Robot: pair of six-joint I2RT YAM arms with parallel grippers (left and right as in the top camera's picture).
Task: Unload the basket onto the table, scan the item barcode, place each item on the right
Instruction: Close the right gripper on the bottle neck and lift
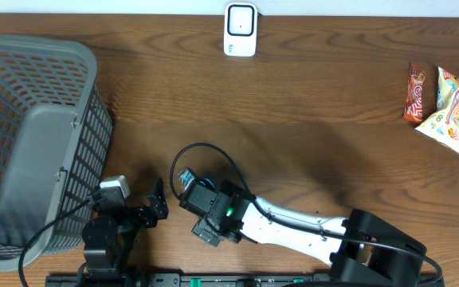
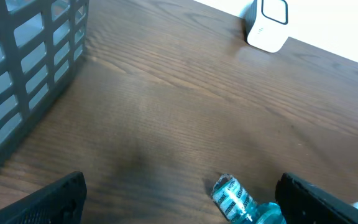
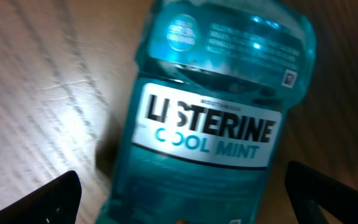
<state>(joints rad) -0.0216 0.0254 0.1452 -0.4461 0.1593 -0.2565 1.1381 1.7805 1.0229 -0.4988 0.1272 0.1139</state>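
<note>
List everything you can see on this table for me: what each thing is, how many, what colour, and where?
table: one, brown wood, under everything
basket: one, grey plastic, far left
scanner: one, white, middle of the far edge
snack packets: about four, orange, yellow and pale blue, right edge
mouthwash bottle: one, teal with a white label, lying on the table near the front, under the right arm's jaws
left arm: one, black, front left beside the basket, jaws open and empty
right arm: one, white and black, front centre, jaws open over the bottle
</note>
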